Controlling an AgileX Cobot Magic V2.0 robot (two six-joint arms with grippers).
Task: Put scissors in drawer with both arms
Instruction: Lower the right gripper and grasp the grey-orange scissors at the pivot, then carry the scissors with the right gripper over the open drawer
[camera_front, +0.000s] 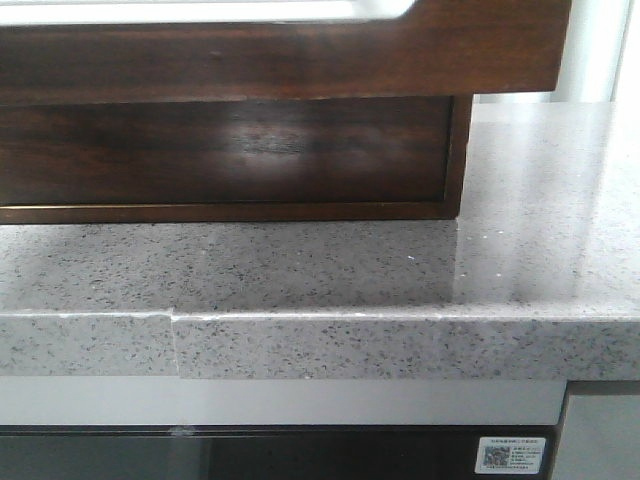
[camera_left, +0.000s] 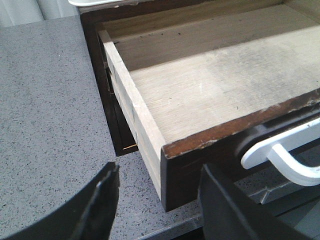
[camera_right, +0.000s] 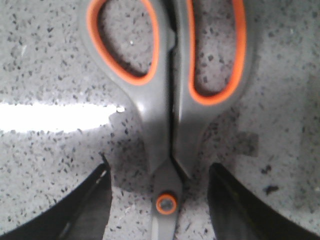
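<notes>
Right gripper (camera_right: 160, 200) is straddling the scissors (camera_right: 167, 100) wide open; left gripper (camera_left: 157, 200) is spreading wide beside the pulled-out drawer (camera_left: 225, 100).

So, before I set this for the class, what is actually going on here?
A two-armed robot is putting scissors away. The drawer is pulled out and empty, with the left gripper open beside its front corner near the white handle. The right gripper is open and straddles the grey and orange scissors, which lie closed on the speckled countertop. They are not yet gripped.
</notes>
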